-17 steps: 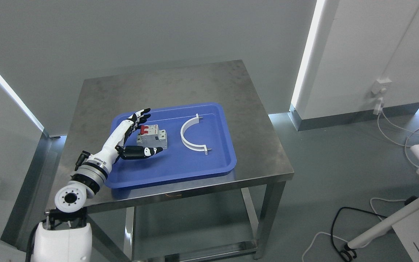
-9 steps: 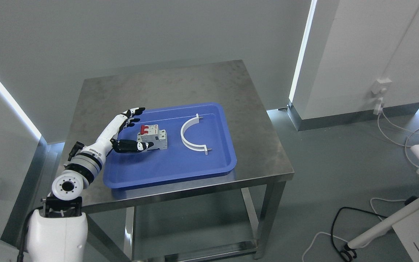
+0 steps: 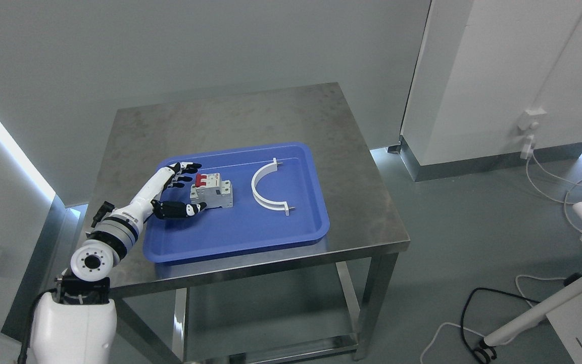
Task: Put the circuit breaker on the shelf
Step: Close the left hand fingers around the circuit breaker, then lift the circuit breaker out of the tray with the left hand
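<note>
Left hand [image 3: 180, 189] sits at the left side of the circuit breaker [image 3: 211, 190], fingers spread and relaxed, holding nothing. Upper fingers reach toward the breaker's far left corner by the red toggles, thumb runs along its near left edge. So the hand brackets the left end, looks like a pre-grasp pose: open wide enough to straddle the body before closing. Can't tell if the fingertips touch the casing or just sit beside it.

Breaker lies flat in the blue tray [image 3: 230, 242], left-centre, toggles facing up. White curved bracket [image 3: 267, 188] lies in the same tray to its right, well apart, so it shouldn't interfere with the grab.

Tray is on the steel tabletop [image 3: 250, 116], near the front edge, within reach of the left arm. Right hand not in view.

Only an open frame of bars is visible under the tabletop; can't tell where the target shelf is. Pick not yet done.
</note>
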{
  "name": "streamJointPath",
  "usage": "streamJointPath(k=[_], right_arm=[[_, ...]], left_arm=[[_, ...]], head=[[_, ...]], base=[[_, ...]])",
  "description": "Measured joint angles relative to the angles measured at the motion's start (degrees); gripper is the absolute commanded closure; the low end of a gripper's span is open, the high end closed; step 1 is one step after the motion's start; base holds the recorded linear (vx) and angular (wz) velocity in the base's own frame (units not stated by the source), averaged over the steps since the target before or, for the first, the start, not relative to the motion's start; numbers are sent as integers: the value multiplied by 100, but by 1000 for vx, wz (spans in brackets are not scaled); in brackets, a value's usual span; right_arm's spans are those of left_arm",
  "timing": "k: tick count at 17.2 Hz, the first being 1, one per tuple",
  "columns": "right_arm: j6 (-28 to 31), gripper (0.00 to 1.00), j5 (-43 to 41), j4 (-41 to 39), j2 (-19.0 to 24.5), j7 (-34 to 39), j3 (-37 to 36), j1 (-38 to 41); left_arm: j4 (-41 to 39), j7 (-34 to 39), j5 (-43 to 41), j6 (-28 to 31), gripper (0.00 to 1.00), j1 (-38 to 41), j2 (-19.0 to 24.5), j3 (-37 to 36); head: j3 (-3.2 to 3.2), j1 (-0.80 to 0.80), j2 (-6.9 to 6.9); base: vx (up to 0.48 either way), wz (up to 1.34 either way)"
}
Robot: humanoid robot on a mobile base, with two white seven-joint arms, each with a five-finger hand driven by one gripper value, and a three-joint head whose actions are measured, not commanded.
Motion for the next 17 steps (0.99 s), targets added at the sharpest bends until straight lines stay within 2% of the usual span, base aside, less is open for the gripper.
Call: streamJointPath(k=[3, 5, 6, 7, 12, 14, 17], right_arm=[[0, 0, 0, 0, 0, -17, 0, 0], [0, 0, 0, 0, 0, -24, 0, 0], [0, 0, 0, 0, 0, -24, 0, 0], [0, 0, 0, 0, 0, -16, 0, 0], [0, 0, 0, 0, 0, 9, 0, 0], [0, 0, 0, 0, 0, 9, 0, 0], [0, 0, 0, 0, 0, 10, 0, -1]], left_arm=[[18, -62, -5, -73, 62, 13, 29, -51], [29, -103, -9, -238, 83, 15, 38, -68], [36, -107, -10, -363, 87, 17, 43, -65], [40, -111, -10, -541, 90, 20, 44, -48], [57, 137, 214, -1348, 88, -168, -111, 332], [51, 614, 660, -1624, 87, -284, -207, 560], [-14, 1789, 1403, -2166, 87, -324, -318, 844]], head=[[0, 0, 0], [0, 0, 0], [0, 0, 0], [0, 0, 0], [0, 0, 0], [0, 0, 0], [0, 0, 0]], base=[[4, -7], [21, 6], [15, -8], [15, -8], [1, 4], [9, 6], [2, 19]])
